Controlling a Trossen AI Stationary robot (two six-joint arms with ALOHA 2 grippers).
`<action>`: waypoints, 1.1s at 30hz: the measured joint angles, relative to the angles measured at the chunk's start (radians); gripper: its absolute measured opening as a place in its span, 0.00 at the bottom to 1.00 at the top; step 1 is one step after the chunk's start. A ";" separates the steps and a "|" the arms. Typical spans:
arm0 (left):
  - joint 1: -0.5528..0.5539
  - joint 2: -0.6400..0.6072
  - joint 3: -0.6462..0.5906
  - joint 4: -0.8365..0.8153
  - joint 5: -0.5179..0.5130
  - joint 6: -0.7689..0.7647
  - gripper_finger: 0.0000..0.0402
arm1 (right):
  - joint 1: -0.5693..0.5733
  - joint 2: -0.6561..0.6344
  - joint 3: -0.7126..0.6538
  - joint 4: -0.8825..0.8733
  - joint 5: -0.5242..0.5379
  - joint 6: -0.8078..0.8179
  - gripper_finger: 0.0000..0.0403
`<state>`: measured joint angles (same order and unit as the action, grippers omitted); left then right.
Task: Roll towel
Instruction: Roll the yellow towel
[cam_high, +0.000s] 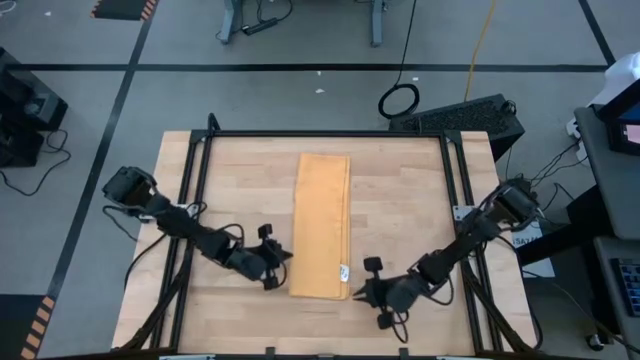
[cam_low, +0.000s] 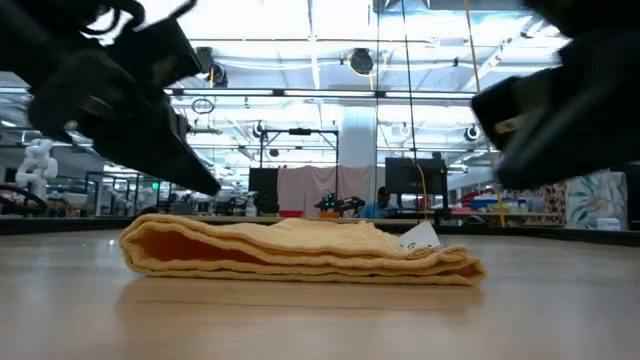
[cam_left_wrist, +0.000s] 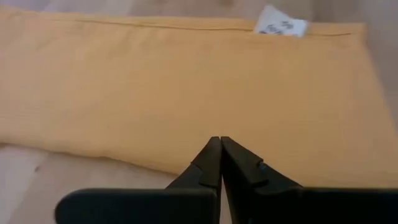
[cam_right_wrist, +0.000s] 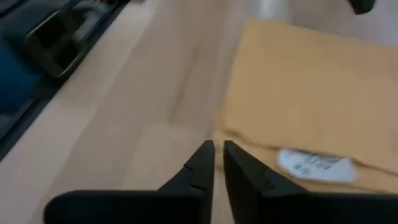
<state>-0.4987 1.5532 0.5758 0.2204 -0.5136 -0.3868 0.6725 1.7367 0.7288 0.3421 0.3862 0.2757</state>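
Towel (cam_high: 322, 224) folded, long axis front-to-back, tag (cam_high: 344, 271) at near-right edge, both end effectors L (cam_high: 283, 257) & R (cam_high: 357, 292) pinched together

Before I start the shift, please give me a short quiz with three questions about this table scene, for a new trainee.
1. True or false: the mustard-yellow folded cloth towel is already rolled into a cylinder.
2. Multiple choice: the small white tag lies on the towel's edge nearer to which gripper? A) the left gripper B) the right gripper C) neither, it sits in the middle
3. Fill in: both grippers wait beside the towel's ____ end, the one away from the table's far edge.

Key
1. False: it lies flat, folded into a long strip on the light wooden tabletop.
2. B.
3. Near; neither gripper grips the cloth.
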 joint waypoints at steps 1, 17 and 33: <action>-0.012 0.000 0.000 0.007 0.000 -0.001 0.04 | 0.017 0.000 0.000 -0.001 0.000 -0.009 0.11; -0.180 0.004 0.001 0.205 -0.018 0.107 0.54 | 0.145 0.083 0.000 0.104 0.211 0.019 0.53; -0.344 0.136 0.187 0.080 -0.020 0.341 0.72 | 0.120 0.096 0.001 0.157 0.215 0.028 0.63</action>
<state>-0.8430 1.6889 0.7624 0.3008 -0.5335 -0.0454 0.7925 1.8328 0.7300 0.4987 0.6010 0.3033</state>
